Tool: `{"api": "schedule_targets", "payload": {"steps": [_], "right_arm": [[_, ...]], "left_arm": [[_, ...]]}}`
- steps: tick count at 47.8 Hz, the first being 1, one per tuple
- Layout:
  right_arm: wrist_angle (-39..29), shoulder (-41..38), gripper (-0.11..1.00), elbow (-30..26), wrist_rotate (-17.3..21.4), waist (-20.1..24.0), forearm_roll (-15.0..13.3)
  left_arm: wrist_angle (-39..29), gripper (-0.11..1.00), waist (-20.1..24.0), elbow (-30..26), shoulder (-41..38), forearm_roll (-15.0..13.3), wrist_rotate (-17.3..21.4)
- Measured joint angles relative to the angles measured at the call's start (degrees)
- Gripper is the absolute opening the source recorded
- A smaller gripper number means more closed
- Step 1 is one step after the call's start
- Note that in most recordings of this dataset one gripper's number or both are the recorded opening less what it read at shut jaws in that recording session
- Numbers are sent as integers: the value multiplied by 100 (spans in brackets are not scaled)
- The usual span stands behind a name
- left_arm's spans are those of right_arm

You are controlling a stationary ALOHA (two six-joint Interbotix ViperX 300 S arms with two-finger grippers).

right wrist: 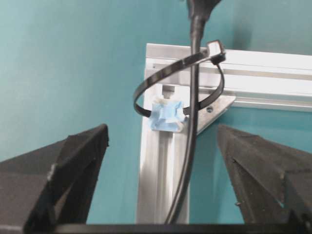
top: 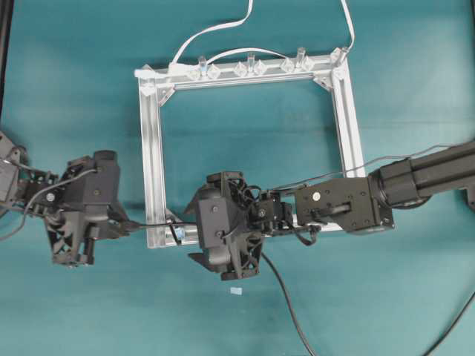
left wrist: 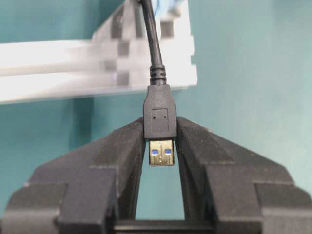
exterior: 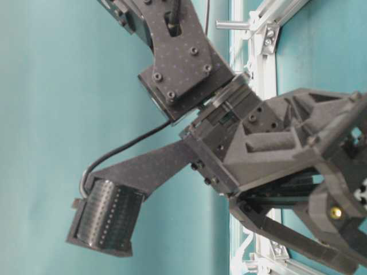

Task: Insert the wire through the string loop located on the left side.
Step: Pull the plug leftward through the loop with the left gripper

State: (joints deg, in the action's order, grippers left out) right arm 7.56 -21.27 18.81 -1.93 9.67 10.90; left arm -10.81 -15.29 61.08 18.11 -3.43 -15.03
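Observation:
The wire (top: 152, 223) is a thin black cable ending in a USB plug (left wrist: 160, 121). My left gripper (left wrist: 161, 130) is shut on the plug's black body, and the gold tip shows between the fingers. In the overhead view this gripper (top: 122, 223) sits just left of the square aluminium frame (top: 152, 148). The string loop (right wrist: 141, 92) is a thin dark band at the frame's near-left corner, and the wire (right wrist: 194, 112) passes through it. My right gripper (right wrist: 162, 131) stands open just to the right of the loop. The wire runs between its fingers, touching neither.
A white cable (top: 215, 30) and several clear clips (top: 249, 68) sit along the frame's far bar. A pale blue clip (right wrist: 165, 117) sits inside the loop. The wire's slack (top: 289, 304) trails to the front edge past a small white scrap (top: 235, 291).

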Motion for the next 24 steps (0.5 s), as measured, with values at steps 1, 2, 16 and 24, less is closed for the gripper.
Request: {"api": "schedule_targets", "payload": {"steps": [1, 2, 16, 24], "right_arm": [[0, 0, 91, 0, 0, 0, 0], [0, 0, 91, 0, 0, 0, 0], [0, 0, 91, 0, 0, 0, 0], [0, 0, 91, 0, 0, 0, 0]], "left_arm": [[-26, 21, 0, 18, 35, 0, 0], [-53, 21, 0, 26, 62, -9, 0], [-439, 21, -132, 211, 439, -9, -35], [-606, 21, -264, 325, 650, -9, -149]]}}
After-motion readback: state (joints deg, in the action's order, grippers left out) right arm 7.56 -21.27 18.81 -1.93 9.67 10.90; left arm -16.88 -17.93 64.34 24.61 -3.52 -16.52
